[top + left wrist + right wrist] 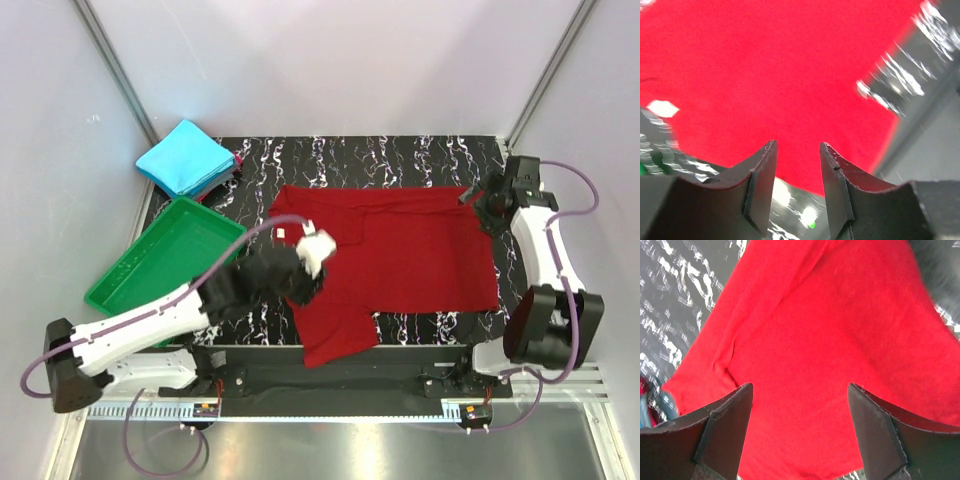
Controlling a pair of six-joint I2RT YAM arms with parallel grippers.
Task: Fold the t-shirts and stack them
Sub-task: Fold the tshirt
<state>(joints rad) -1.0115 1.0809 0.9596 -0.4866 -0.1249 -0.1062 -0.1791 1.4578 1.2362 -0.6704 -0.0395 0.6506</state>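
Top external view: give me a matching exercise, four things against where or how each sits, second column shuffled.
Column 1
1. red t-shirt
2. cyan t-shirt
3. green tray
4. right gripper

Column 2
A. folded, at the far left corner of the table
B. jaws open, over red cloth at the far right
C. spread out across the middle
D. angled at the left edge, nothing in it

Pairs: 1-C, 2-A, 3-D, 4-B
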